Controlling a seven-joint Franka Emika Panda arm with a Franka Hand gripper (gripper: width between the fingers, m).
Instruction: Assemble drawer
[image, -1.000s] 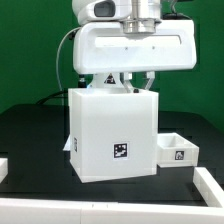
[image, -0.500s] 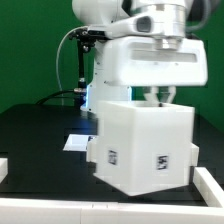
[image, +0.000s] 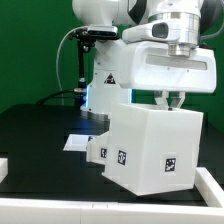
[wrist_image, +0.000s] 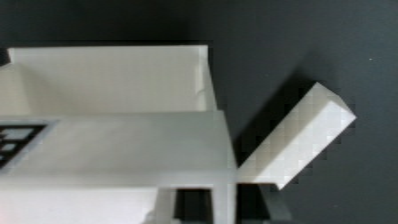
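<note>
Big drawer housing held tilted.
Pincer grips its top wall at approx 1 o'clock, jaws closed tight on it, above black table.

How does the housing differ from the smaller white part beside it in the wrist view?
The housing is large and boxy, held by the gripper; the smaller part is slim and lies free on the table. The housing shows square tags; the smaller part shows none here. Both are matte white.
</note>
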